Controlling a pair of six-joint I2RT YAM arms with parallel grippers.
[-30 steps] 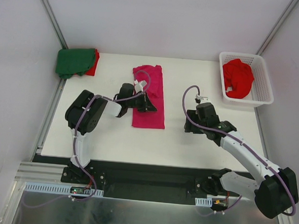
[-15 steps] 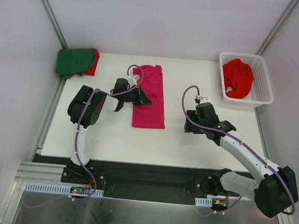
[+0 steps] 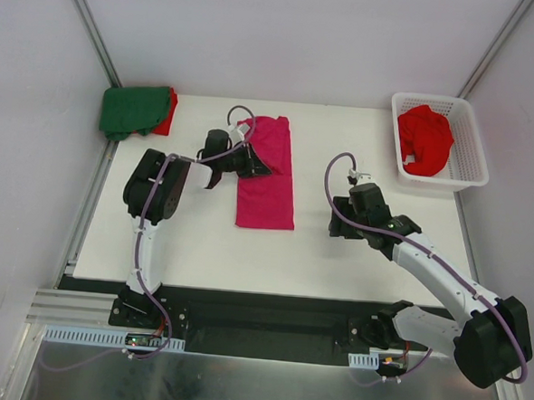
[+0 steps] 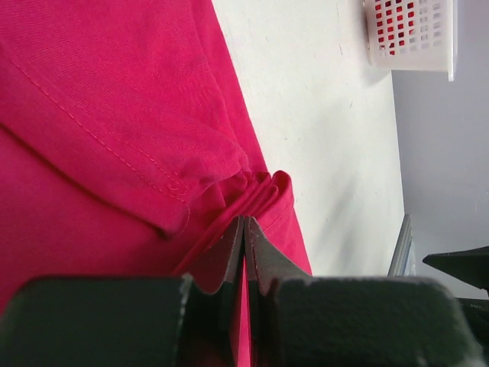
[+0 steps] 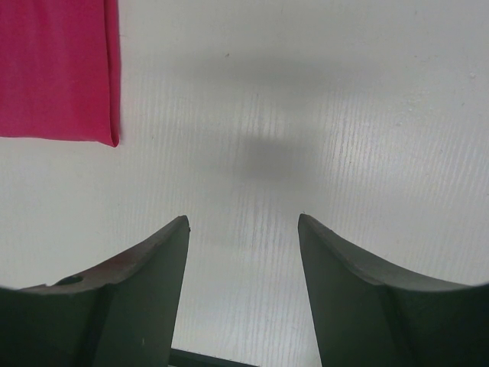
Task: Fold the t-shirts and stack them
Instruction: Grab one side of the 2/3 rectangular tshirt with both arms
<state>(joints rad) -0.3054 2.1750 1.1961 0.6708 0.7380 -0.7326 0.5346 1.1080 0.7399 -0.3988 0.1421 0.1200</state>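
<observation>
Magenta t-shirt, folded into a long strip on the white table, served as the reference for every position. The overhead view placed the left gripper over the middle of the strip, about halfway along it, with the fingers visible there. Only the left wrist view showed them pressed together on a bunched pleat of the magenta cloth. The right gripper hung to the right of the strip, level with its near end and apart from it. Its wrist view showed the fingers spread wide over bare table, with only the strip's near right corner in frame. Far right of the strip stood the white lattice basket holding a crumpled red t-shirt. The left wrist view cut that basket off at the frame's top edge, leaving red visible only through the lattice. Far left of the strip lay the green t-shirt, covering all but the right margin of a second red t-shirt. The number of layers in the strip could not be made out.
</observation>
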